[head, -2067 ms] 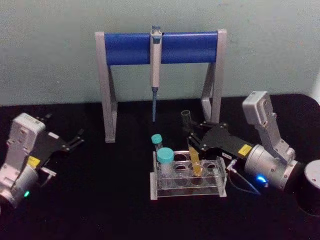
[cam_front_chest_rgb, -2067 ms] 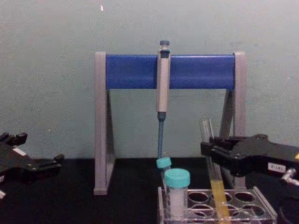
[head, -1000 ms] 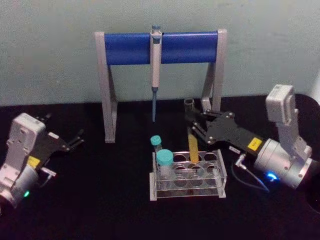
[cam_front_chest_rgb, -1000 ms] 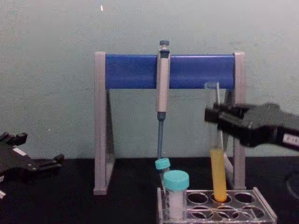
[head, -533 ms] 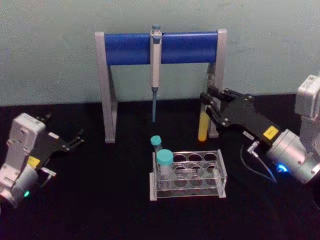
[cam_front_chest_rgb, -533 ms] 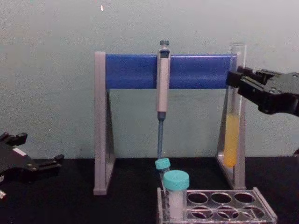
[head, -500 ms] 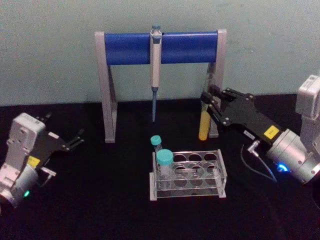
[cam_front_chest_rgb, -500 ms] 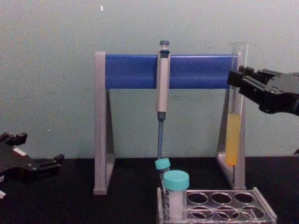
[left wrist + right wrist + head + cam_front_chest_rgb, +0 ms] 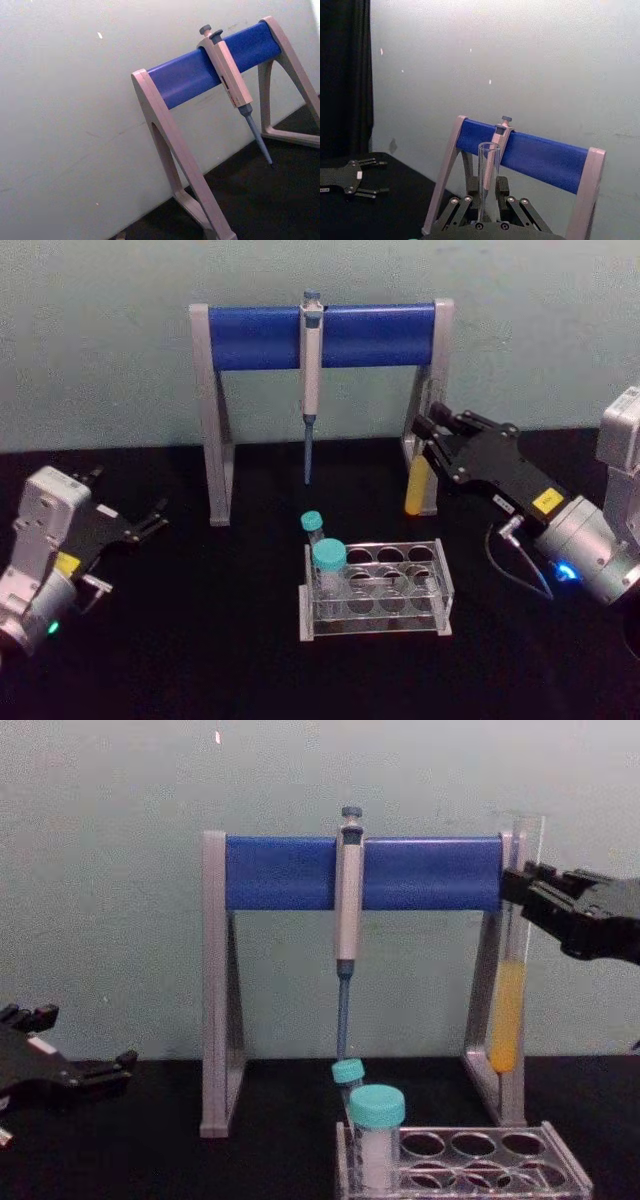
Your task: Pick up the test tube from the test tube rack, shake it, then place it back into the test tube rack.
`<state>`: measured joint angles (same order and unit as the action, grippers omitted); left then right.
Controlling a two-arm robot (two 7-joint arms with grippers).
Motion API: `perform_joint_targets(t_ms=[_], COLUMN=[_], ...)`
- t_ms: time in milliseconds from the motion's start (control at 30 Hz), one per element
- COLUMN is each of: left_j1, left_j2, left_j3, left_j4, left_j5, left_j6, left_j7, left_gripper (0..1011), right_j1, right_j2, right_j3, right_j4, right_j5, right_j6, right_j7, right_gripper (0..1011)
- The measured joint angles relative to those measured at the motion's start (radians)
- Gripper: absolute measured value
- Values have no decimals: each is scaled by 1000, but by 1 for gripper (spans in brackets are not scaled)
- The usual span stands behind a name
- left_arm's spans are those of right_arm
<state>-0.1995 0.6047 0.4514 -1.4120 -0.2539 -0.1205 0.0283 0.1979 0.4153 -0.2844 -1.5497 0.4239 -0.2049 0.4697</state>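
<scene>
Since the right gripper (image 9: 429, 434) pinches the test tube (image 9: 414, 488) between its black fingers high on the bare glass, well above the yellow-orange liquid, the shake should, I judge, be short and gentle. The tube has no cap, smooth glass may slip in hard pads, and a grey leg of the pipette stand (image 9: 320, 335) stands just behind it. The tube hangs upright in the air, clear of the test tube rack (image 9: 400, 607), at about one o'clock from it in the head view. Drawing it toward five o'clock first would give room. The rack is clear plastic with round holes, and two teal-capped tubes (image 9: 328, 558) stand at its nine o'clock end. The left gripper (image 9: 157, 515) rests with its fingers spread, at nine o'clock on the black table (image 9: 220, 640).
</scene>
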Motion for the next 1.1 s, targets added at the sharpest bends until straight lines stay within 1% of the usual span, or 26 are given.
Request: perform_joint_targets(t_ms=[100,200,300,333,500,533,567,600,633,700,733,767,833,933,967,1100], left_j1=[0,0,0,0,0,0,0,0,0,0,0,0,0,0,0,0], left_j2=[0,0,0,0,0,0,0,0,0,0,0,0,0,0,0,0], left_j3=[0,0,0,0,0,0,0,0,0,0,0,0,0,0,0,0], left_j4=[0,0,0,0,0,0,0,0,0,0,0,0,0,0,0,0], left_j5=[0,0,0,0,0,0,0,0,0,0,0,0,0,0,0,0], left_j6=[0,0,0,0,0,0,0,0,0,0,0,0,0,0,0,0], left_j7=[0,0,0,0,0,0,0,0,0,0,0,0,0,0,0,0], left_gripper=[1001,1001,1001,1001,1001,1001,1001,1001,1001,1001,1001,1001,1001,1001,1001,1001], right_j1=[3,8,12,12,16,16,15,15,12,8,1,1,-15,-27,-34,-44], right_j2=[-3,-4,3,3,36,36,47,53,67,80,95,95,129,153,167,191], right_j3=[-1,-8,-19,-19,-39,-39,-42,-43,-44,-44,-44,-44,-41,-36,-32,-22], right_j4=[1,2,3,3,0,0,-3,-4,-8,-16,-27,-27,-52,-70,-77,-86], right_j5=[7,23,49,49,104,104,122,131,152,167,180,180,191,192,192,190], right_j6=[9,17,23,23,23,23,24,26,35,47,60,60,87,104,112,125], right_j7=[10,33,71,71,155,155,176,186,203,214,221,221,215,199,188,158], right_gripper=[229,229,229,229,229,229,229,229,229,229,229,229,228,229,229,229])
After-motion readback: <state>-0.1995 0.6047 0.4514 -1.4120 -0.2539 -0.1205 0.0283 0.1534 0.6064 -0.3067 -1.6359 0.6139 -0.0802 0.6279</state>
